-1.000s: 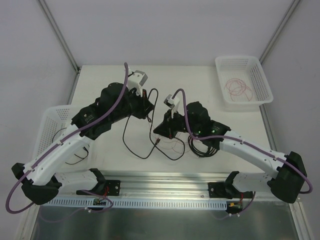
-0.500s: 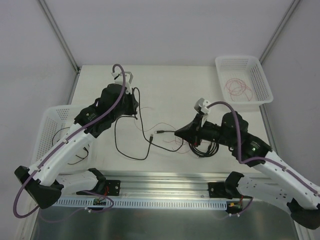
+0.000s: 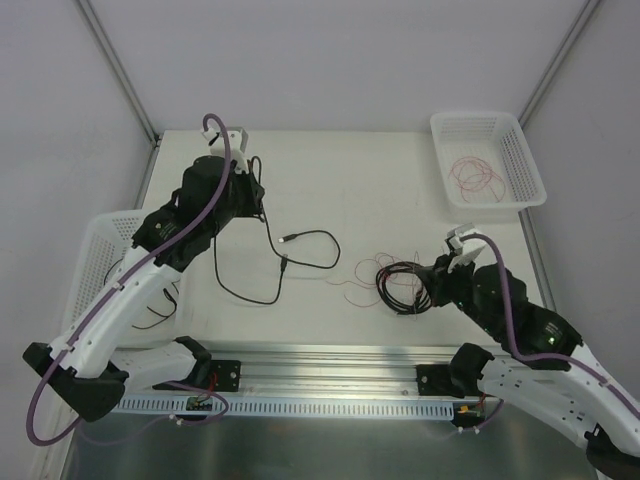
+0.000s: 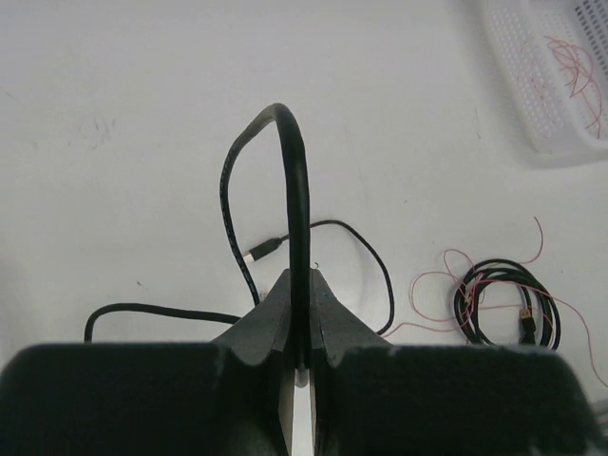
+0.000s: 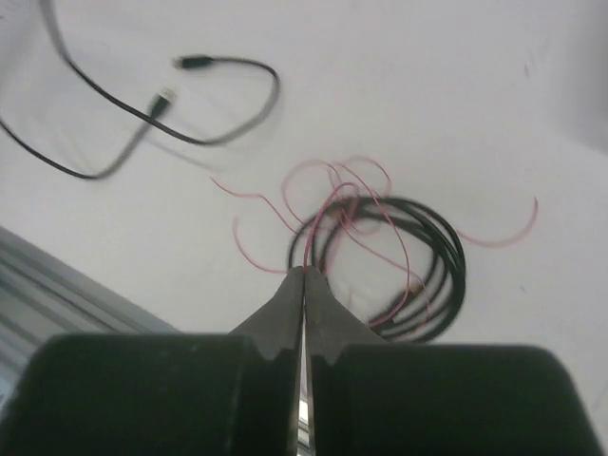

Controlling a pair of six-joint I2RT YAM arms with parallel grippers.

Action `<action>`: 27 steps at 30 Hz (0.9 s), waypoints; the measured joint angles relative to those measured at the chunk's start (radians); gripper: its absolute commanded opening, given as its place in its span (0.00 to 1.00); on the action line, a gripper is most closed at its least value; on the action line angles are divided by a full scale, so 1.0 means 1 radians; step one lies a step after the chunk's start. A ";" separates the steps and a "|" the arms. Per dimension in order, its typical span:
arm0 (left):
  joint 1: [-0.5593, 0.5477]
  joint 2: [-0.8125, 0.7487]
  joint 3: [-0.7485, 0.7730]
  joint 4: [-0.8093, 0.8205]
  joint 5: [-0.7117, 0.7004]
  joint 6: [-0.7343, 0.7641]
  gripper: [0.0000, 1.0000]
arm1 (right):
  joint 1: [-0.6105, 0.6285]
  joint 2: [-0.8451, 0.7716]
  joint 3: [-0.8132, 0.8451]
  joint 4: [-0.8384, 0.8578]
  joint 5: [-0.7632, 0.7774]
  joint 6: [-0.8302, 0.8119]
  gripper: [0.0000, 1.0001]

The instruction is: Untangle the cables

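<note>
One long black cable lies loose at the table's middle left, and my left gripper is shut on it at the back left. In the left wrist view this cable arches up from the pinched fingertips of the gripper. A coiled black cable tangled with a thin red wire lies at the middle right. My right gripper sits at the coil's right side. The right wrist view shows the gripper shut, with the red wire running out from its tips over the coil.
A white basket at the back right holds loops of red wire. Another white basket at the left edge holds black cables. A metal rail runs along the near table edge between the arm bases.
My left gripper has drawn back and left with the long black cable, pulling it away from the coil. My right arm has swung right and nearer, and the red wire has been drawn to the right, over the coil, which stays at the middle right.
</note>
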 measured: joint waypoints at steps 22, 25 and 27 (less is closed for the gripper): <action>0.007 0.008 0.478 -0.024 -0.169 0.195 0.00 | -0.027 0.160 -0.188 -0.127 0.183 0.277 0.90; 0.021 0.016 0.507 -0.032 -0.301 0.243 0.00 | -0.027 0.153 -0.188 -0.137 0.182 0.278 0.91; 0.031 0.018 0.517 -0.038 -0.394 0.281 0.00 | -0.027 0.147 -0.188 -0.142 0.182 0.280 0.91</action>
